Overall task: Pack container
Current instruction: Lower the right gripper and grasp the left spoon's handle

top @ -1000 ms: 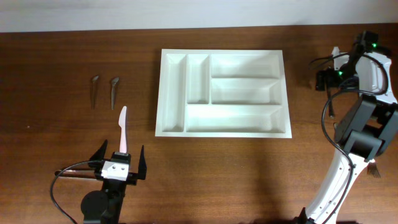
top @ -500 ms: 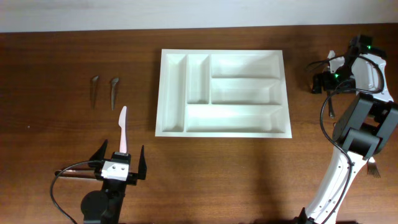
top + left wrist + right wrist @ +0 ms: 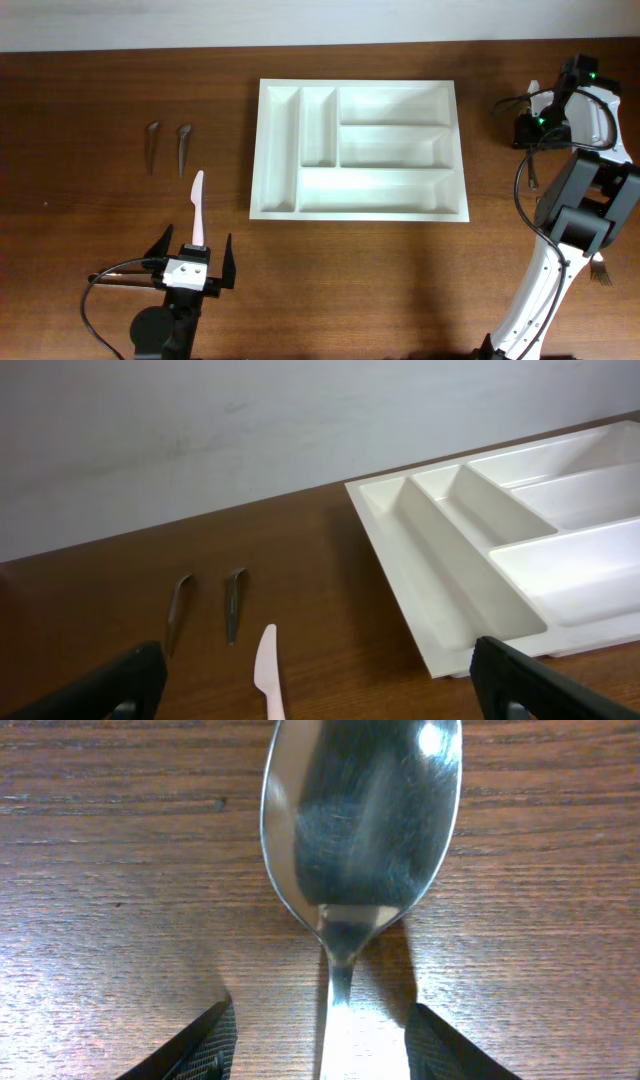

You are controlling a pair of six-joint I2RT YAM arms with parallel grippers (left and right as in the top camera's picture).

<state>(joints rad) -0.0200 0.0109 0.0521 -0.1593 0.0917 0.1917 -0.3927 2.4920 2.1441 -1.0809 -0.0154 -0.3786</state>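
The large white rectangular plastic cutlery tray (image 3: 455, 150) lies flat near the middle of the brown wooden table (image 3: 100, 80), towards its far edge, between the two arms. It is glossy, with a raised rim and five moulded compartments. All five show only bare white plastic. Its long axis runs across the table from the left arm's side to the right arm's side. The two narrow compartments sit at the end nearer the left arm and run crosswise to that axis, while the three long ones lie parallel to it. Of those three, the one nearest the arms' bases is the longest. Well apart from the tray on the left arm's side lie two small dark metal utensils (image 3: 152, 145), side by side. A pale pink plastic knife (image 3: 198, 205) lies just below them in the overhead view. The left end effector (image 3: 194, 255) hovers high by the knife's handle end with its fingers spread wide and nothing between them. The right end effector (image 3: 325, 1055) is beyond the tray's other end. Its fingers straddle the neck of a shiny metal spoon (image 3: 360, 820) (bowl up on the wood), apart from it, with table grain showing on both sides.
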